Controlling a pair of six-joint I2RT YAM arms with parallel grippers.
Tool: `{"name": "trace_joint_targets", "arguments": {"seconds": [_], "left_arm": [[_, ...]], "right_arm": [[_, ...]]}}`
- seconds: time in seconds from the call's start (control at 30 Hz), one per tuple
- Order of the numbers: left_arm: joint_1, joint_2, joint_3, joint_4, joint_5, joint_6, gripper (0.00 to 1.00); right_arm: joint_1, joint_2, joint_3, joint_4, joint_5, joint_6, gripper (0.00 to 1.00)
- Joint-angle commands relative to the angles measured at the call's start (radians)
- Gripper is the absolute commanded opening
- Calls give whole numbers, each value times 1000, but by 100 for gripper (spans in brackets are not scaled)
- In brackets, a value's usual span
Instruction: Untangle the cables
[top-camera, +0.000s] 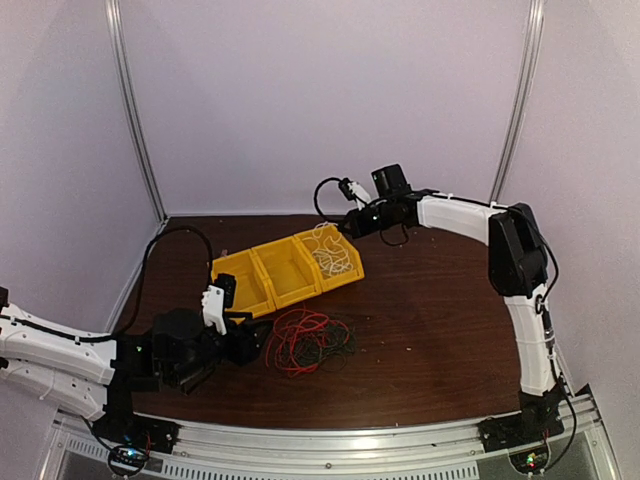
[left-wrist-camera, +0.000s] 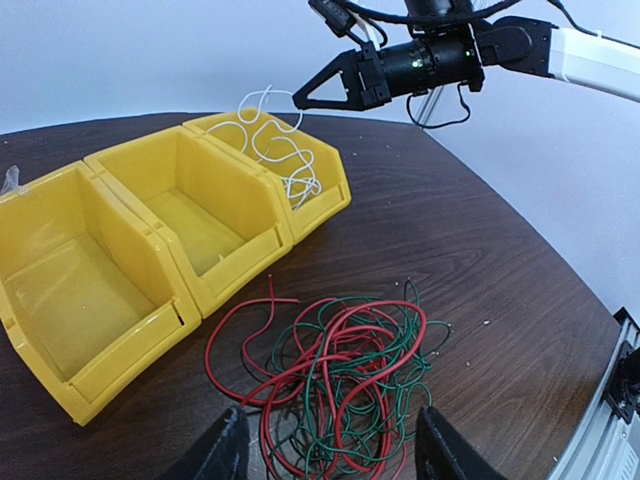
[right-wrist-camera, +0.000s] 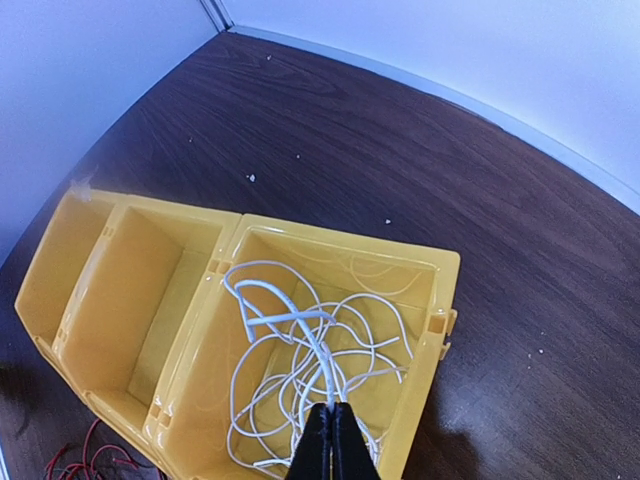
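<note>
Lying in many loose loops, a thin white cable (right-wrist-camera: 300, 340) is seen inside the end compartment of a row of three yellow plastic bins (top-camera: 290, 275). This compartment is the one nearest to the far right corner of the dark wooden table (top-camera: 430, 330). One strand of the white cable is lifted above the bin rim and is pinched between the pressed-together fingers of the right gripper (right-wrist-camera: 330, 440), which hangs over that bin.

A tangled heap of thin red and dark green cables (left-wrist-camera: 340, 370) is spread flat on the table, just in front of the bins. It lies toward the near edge and a little left of the middle. The red and green strands are crossed over each other many times, and one red loop is pushed out at the left side of the heap.

The left gripper (left-wrist-camera: 330, 452) is held low at the near side of this heap with its fingers partly open. Whether they touch the strands cannot be told. Only the tips of these fingers are shown in the left wrist view, and the near part of the heap is cut off by the lower border. In the top view the green strands can hardly be separated from the dark wood. The ends of the cables cannot be made out.
</note>
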Motion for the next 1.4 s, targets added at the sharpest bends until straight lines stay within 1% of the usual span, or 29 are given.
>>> {"name": "trace_joint_targets", "arguments": {"seconds": [0.0, 0.07, 0.1, 0.17, 0.2, 0.23, 0.27, 0.4, 0.53, 0.67, 0.73, 0.83, 0.9, 0.93, 1.03, 1.1, 1.17, 1.27, 1.37], "left_arm": [[-2, -10, -13, 9, -20, -9, 58], [-1, -10, -16, 7, -27, -11, 59], [-1, -9, -16, 6, -30, -11, 59], [-2, -9, -15, 4, -32, -8, 59], [-2, -8, -14, 4, -32, -7, 59], [-2, -8, -13, 4, -33, -5, 59], [-1, -6, -11, 4, -34, -5, 59], [-2, 1, -9, 7, -29, -6, 60], [-2, 23, -3, 13, -27, -6, 61], [-1, 71, 14, 26, -27, 6, 65], [0, 107, 32, 31, -21, 12, 68], [1, 172, 70, 39, 3, 13, 74], [5, 224, 100, 57, 43, 15, 75], [7, 250, 125, 64, 69, 17, 75], [21, 333, 191, 61, 137, 19, 75], [36, 380, 232, 55, 173, 19, 75], [41, 416, 256, 69, 173, 17, 74], [62, 440, 258, 135, 209, 12, 72], [98, 467, 270, 158, 277, 0, 68]], "right_arm": [[21, 17, 21, -50, 40, -17, 1], [26, 5, 8, -57, 37, -24, 1], [28, -1, 2, -59, 40, -23, 2], [30, -1, 16, -91, 37, -23, 19], [30, -2, 26, -111, 35, -49, 26], [30, -8, 31, -125, 38, -54, 29], [30, -21, 26, -132, 41, -58, 30], [24, -107, -22, -136, 21, -75, 31], [22, -226, -110, -147, -6, -111, 33], [22, -368, -273, -138, -120, -188, 34], [22, -446, -390, -83, -165, -192, 33], [23, -559, -572, 21, -240, -217, 33], [23, -609, -653, 52, -286, -249, 33], [23, -624, -678, 47, -314, -273, 33], [24, -641, -703, -46, -370, -380, 33], [35, -640, -706, -130, -362, -501, 34], [51, -647, -733, -146, -331, -583, 34], [54, -646, -779, -99, -336, -586, 34], [62, -610, -768, -114, -331, -589, 36]]}}
